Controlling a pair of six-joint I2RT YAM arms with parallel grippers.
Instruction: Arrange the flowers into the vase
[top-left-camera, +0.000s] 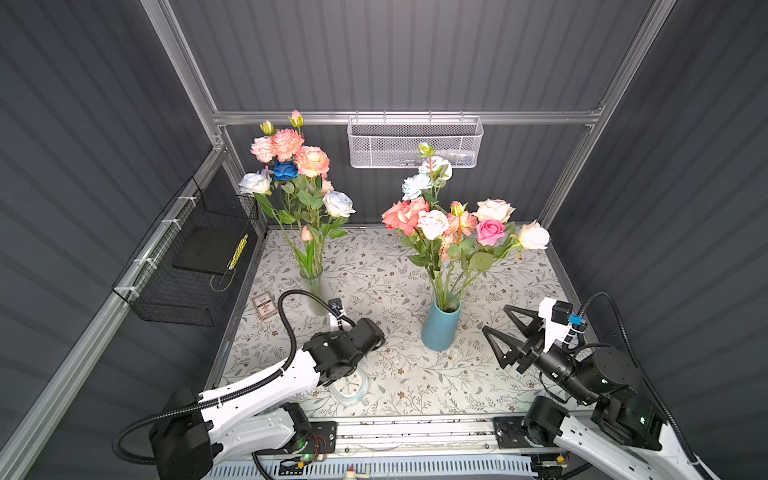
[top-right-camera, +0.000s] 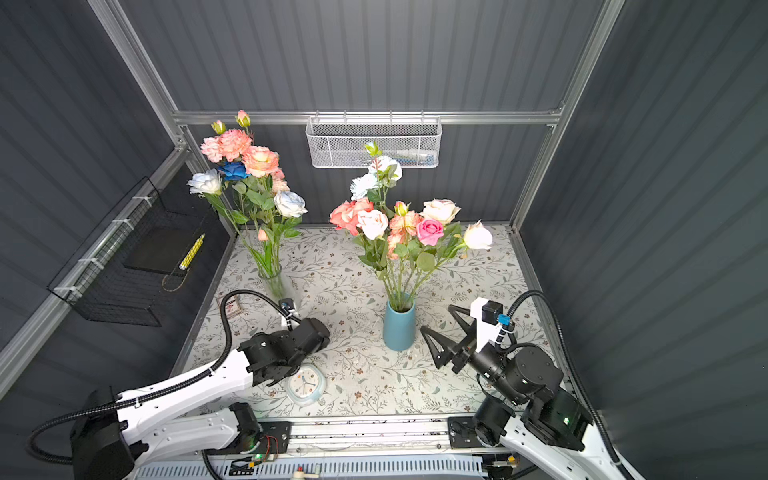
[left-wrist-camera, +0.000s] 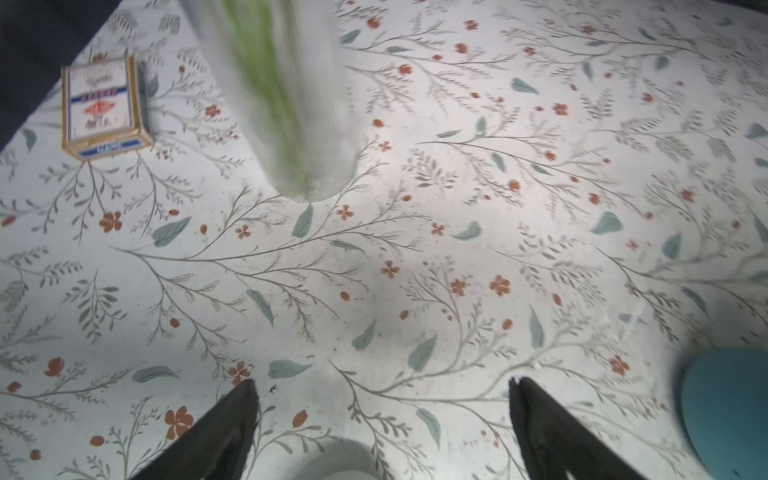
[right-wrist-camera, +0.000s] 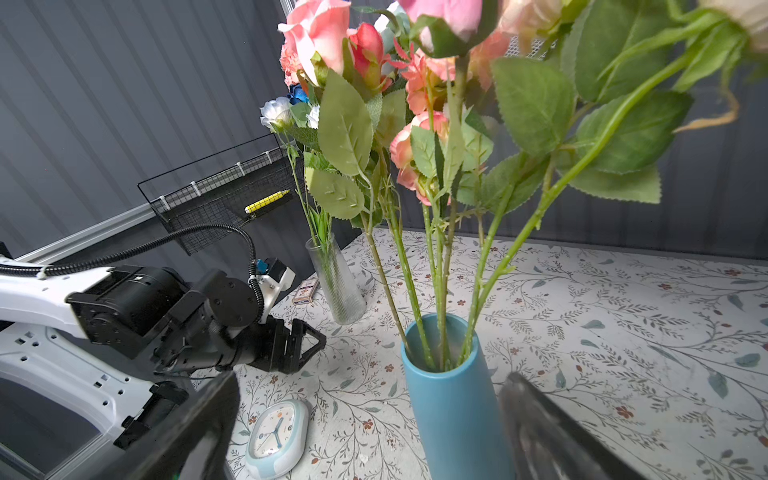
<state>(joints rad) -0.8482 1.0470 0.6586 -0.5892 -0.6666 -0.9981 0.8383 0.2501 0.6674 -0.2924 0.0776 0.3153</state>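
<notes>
1 blue vase (top-left-camera: 440, 328) holds flowers (top-left-camera: 432, 224) | left pincer (left-wrist-camera: 382, 381), right pincer (top-left-camera: 496, 318) — wide apart, empty | box (left-wrist-camera: 102, 108) print unreadable

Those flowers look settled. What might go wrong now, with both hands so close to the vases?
The glass vase is tall, narrow and top-heavy with blooms; the open left hand sits close by, so a nudge might tip it.
The flowers in the blue vase lean outward; the open right hand beside it may snag a stem or leaf.
The clock lies under the left arm and might get pushed.
</notes>
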